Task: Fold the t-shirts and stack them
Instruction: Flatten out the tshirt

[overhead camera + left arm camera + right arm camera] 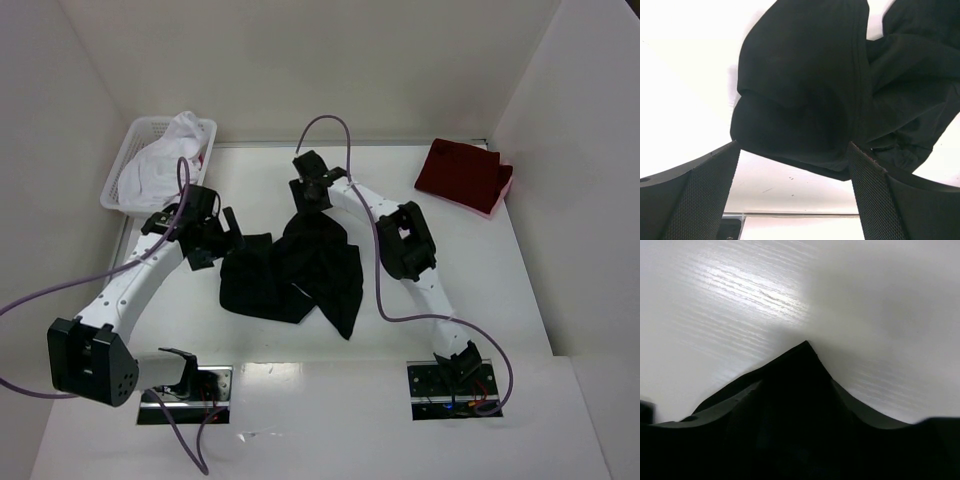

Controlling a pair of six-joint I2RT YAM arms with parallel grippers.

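The black t-shirt (300,270) lies crumpled in the middle of the table. My right gripper (313,203) is at its far end, closing on a peak of the black cloth (802,370), which covers the fingers in the right wrist view. My left gripper (230,232) is open above the shirt's left edge. In the left wrist view its two fingers (710,195) stand wide apart, and the black shirt (800,100) lies on the table well below the tips. A folded dark red t-shirt (462,172) lies at the back right.
A white lattice basket (122,165) at the back left holds a white t-shirt (165,158) with a bit of red cloth. White walls close the table in on the left, back and right. Purple cables loop from both arms.
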